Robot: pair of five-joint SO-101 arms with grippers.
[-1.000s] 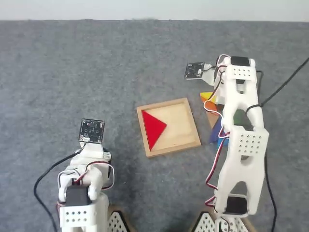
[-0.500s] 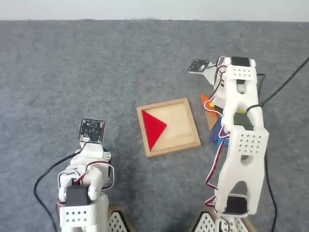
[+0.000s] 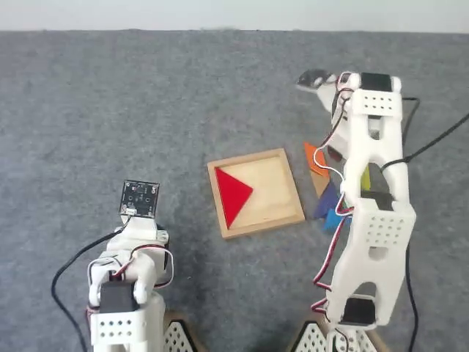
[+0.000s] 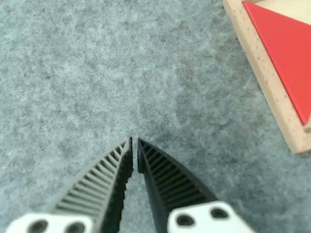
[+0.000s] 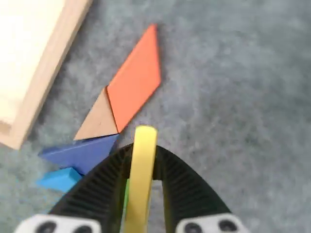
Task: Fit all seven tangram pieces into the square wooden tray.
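The square wooden tray lies mid-table with a red triangle in its left half. My right gripper is shut on a yellow piece, held edge-on above the loose pile. Below it lie an orange parallelogram, a tan triangle, a dark blue triangle and a light blue piece. In the high view the orange parallelogram lies just right of the tray, beside the right arm. My left gripper is shut and empty over bare carpet, left of the tray's edge.
Grey carpet covers the whole table. A sliver of green piece shows behind the right fingers. The tray's corner is close to the pile. Open carpet lies left of and behind the tray.
The right arm's wrist has risen and swung toward the far edge, lifting the yellow piece off the pile and uncovering the orange parallelogram. The left arm has not moved.
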